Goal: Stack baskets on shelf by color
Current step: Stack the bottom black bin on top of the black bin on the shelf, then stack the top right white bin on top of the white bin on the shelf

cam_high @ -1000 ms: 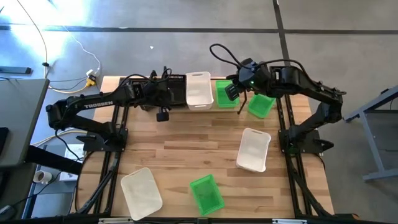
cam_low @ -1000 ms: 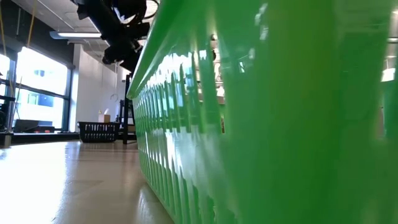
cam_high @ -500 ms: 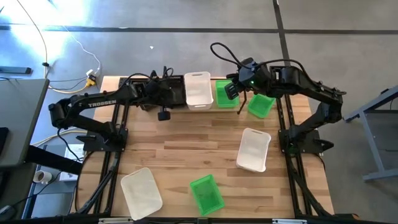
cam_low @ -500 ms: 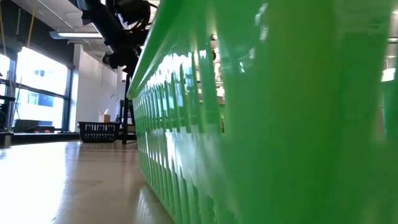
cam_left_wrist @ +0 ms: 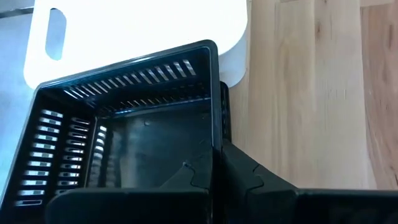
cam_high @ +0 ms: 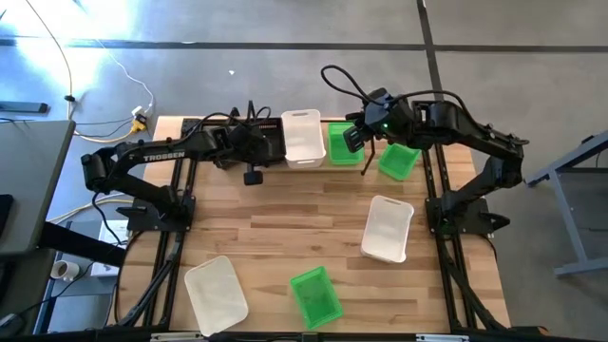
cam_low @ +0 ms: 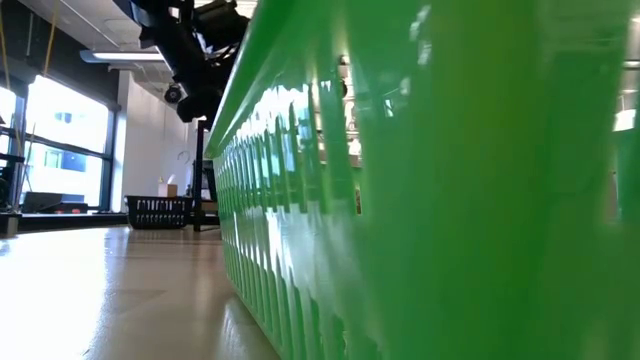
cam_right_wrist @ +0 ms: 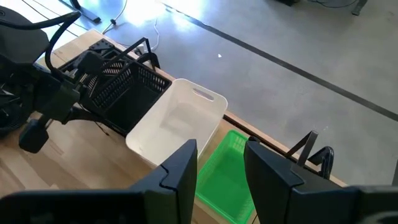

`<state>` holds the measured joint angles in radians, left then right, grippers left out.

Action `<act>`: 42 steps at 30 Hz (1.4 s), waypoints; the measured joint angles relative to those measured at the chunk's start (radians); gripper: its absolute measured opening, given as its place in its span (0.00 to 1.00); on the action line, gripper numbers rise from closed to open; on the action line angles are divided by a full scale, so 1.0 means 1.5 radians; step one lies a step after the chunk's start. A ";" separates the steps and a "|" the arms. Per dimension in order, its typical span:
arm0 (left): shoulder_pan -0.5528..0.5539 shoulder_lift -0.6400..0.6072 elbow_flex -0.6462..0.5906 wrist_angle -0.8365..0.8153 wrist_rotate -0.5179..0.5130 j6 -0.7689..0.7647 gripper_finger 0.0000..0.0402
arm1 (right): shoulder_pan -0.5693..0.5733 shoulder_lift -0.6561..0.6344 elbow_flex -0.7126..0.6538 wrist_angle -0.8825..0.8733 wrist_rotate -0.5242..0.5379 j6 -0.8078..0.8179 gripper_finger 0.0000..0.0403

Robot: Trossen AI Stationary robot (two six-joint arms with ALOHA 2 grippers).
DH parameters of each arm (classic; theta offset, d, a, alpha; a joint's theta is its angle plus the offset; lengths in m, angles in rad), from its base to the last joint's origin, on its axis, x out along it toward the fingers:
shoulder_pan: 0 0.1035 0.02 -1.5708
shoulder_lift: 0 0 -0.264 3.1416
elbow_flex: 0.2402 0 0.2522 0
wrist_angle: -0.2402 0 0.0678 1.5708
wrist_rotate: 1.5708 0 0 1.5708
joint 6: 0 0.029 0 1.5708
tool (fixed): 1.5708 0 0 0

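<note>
- Left tool: fingers together, clamped on the wall of a black basket at the shelf, touching the white basket there.
- Right tool: fingers apart, holding nothing, above the green basket just beside that white basket.
- Away from the shelf, on the surface: two white baskets and two green baskets, loose.

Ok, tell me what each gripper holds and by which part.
The left gripper is shut on the black basket, pinching its side wall at the rim. The right gripper is open above the green basket, holding nothing.
</note>
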<state>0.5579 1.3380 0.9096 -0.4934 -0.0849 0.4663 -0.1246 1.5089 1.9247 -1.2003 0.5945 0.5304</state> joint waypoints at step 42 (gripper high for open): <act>-0.051 -0.070 0.146 -0.148 -0.011 -0.210 0.33 | 0.002 0.001 -0.117 -0.060 -0.326 -0.005 0.29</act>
<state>0.4812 1.2335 1.1287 -0.7155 -0.1014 0.1516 -0.1219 1.5101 1.7486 -1.2904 0.1062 0.5235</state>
